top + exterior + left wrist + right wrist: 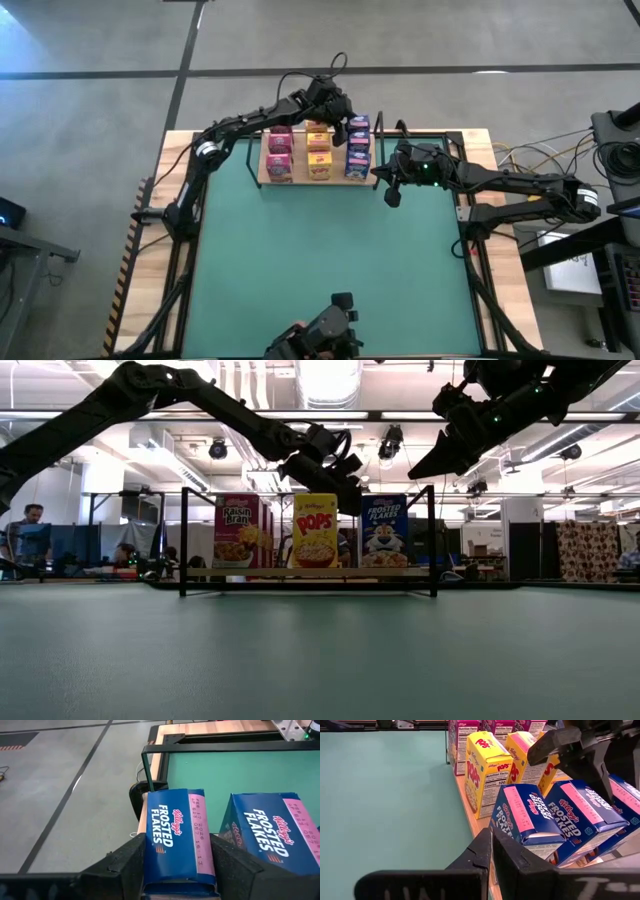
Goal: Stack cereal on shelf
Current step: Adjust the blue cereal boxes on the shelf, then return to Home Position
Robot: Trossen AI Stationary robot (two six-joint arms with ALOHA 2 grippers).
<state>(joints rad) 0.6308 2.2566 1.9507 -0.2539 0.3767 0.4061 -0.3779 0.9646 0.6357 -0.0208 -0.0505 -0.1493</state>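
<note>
The shelf (298, 181) is a light-wood board at the far middle of the green mat, with black wire brackets (183, 540) at both ends. Cereal boxes stand on it in three rows: pink (280, 155), yellow (319, 155) and blue (358, 158). My left gripper (175, 870) reaches over the shelf from the far left. It is opening around the farthest blue box (175, 832), beside the right-hand bracket (148, 767). My right gripper (392, 195) hangs shut above the mat, just right of the shelf, and holds nothing. My left gripper has the farthest blue box between its two fingers (125, 865), near the top (150, 845), one finger on the front face and one on the back. The fingers slant down from the far left and lie along the box's top. The box stands upright in line with its neighbours; its base is hidden.
The second blue box (270, 830) stands close beside the farthest one, with a finger (600, 775) in the gap between them. The green mat (330, 250) lies open in front of the shelf. A camera mount (335, 325) sits at the near edge. Cables and gear (600, 150) lie right of the table.
</note>
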